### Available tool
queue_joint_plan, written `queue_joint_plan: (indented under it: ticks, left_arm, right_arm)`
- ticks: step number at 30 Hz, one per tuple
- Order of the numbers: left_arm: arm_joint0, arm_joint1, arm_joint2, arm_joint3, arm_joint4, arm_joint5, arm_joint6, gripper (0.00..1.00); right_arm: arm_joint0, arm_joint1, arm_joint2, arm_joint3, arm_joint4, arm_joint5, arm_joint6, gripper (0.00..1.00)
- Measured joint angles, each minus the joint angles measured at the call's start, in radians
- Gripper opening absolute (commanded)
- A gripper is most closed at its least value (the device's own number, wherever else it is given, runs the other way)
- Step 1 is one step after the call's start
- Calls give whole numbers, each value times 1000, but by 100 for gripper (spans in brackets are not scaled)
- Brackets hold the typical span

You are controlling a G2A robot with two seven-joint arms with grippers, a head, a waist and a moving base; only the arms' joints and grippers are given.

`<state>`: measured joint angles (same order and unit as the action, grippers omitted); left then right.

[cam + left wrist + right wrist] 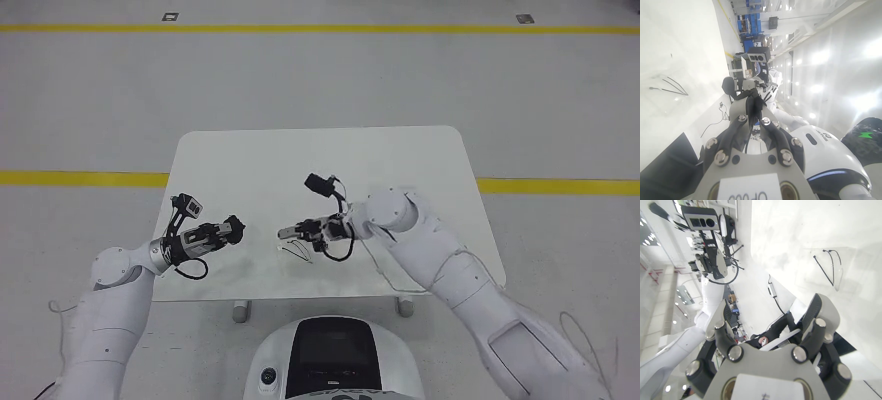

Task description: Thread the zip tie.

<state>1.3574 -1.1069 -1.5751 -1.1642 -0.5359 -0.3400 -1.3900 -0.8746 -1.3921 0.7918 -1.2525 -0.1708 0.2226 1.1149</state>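
My right gripper (287,232) hangs with its two fingers apart just beside the zip ties (823,270), I think so it can drop down and pick one up. My left gripper (236,228) sits a little way off with its fingers pressed together and something black between them, I guess waiting to help with the threading. The zip ties lie flat on a clear sheet (840,275) near the front edge of the white table (400,170), thin ends meeting at one spot, and I count three zip ties, two grippers and one table.
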Motion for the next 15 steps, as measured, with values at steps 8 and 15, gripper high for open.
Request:
queue_joint_plan:
  ticks: [8,15]
  left_arm:
    - [0,0,0,0,0,0,0,0]
    - [0,0,0,0,0,0,0,0]
  right_arm:
    - [190,-81,-198,173,-86,24,74,100]
    - [225,-123,-263,260,-72,-40,62,100]
